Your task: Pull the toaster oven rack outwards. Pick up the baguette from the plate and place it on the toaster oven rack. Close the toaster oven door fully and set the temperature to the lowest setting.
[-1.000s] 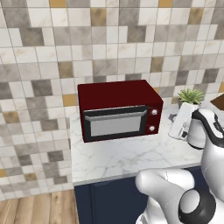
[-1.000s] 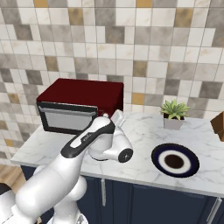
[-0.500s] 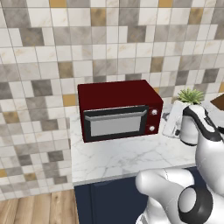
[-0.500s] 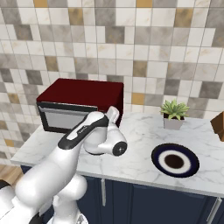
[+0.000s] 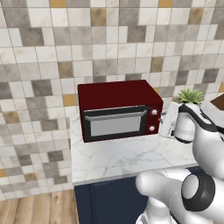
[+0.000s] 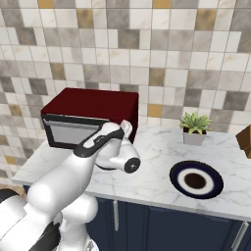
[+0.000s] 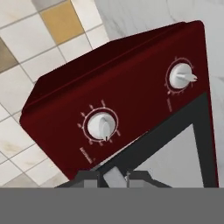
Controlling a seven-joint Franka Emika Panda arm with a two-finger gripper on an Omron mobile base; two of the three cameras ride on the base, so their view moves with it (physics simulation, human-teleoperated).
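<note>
The dark red toaster oven [image 5: 118,109] stands on the counter with its black-framed door [image 5: 114,124] upright and shut, handle along the top. The toaster oven rack and the baguette are hidden. My gripper [image 5: 168,120] hovers just right of the oven's front, level with the two silver knobs [image 5: 153,120]. In the hand view both knobs face me, one [image 7: 101,126] straight above the fingertips [image 7: 114,178], the other [image 7: 181,75] farther off. The fingertips sit apart at the frame's bottom; their gap is clear. The dark blue plate [image 6: 181,171] lies on the counter to the right, no loaf on it.
A small potted plant [image 6: 195,127] stands at the back right by the tiled wall. A brown box corner [image 6: 245,139] shows at the right edge. Bare marble counter [image 6: 157,152] lies between the oven and the plate.
My hand has moved left, from beside the plant toward the knob side of the oven. The oven and plate have stayed in place.
</note>
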